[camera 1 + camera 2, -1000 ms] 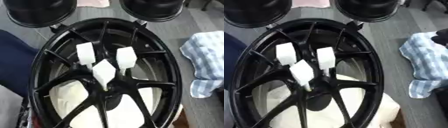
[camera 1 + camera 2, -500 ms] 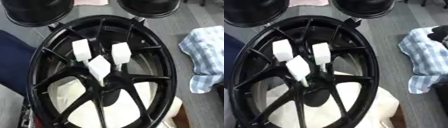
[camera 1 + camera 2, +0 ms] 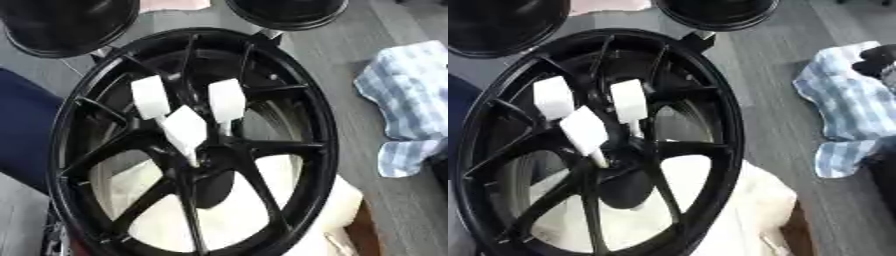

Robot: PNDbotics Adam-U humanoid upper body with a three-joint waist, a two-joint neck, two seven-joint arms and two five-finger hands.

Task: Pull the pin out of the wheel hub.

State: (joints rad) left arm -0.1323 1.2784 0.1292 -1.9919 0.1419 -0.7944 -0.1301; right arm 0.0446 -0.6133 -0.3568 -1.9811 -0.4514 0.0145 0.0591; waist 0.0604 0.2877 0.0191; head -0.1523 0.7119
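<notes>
A black spoked wheel hub fills the middle of both views, lying tilted on a pale cushion. Three white pins with flat block-shaped heads stand in its centre: one at the left, one at the right, and one lower in the middle with its thin shaft running down into the hub centre. No hand touches any pin. A dark shape at the right edge, on the checked cloth, may be part of my right hand. My left hand does not show.
A blue-and-white checked cloth lies on the grey floor right of the wheel. Two black round objects stand behind it. Something dark blue lies at the left edge.
The whole picture has shifted a little, so the camera has moved. The three pins stand the same way in the hub as before.
</notes>
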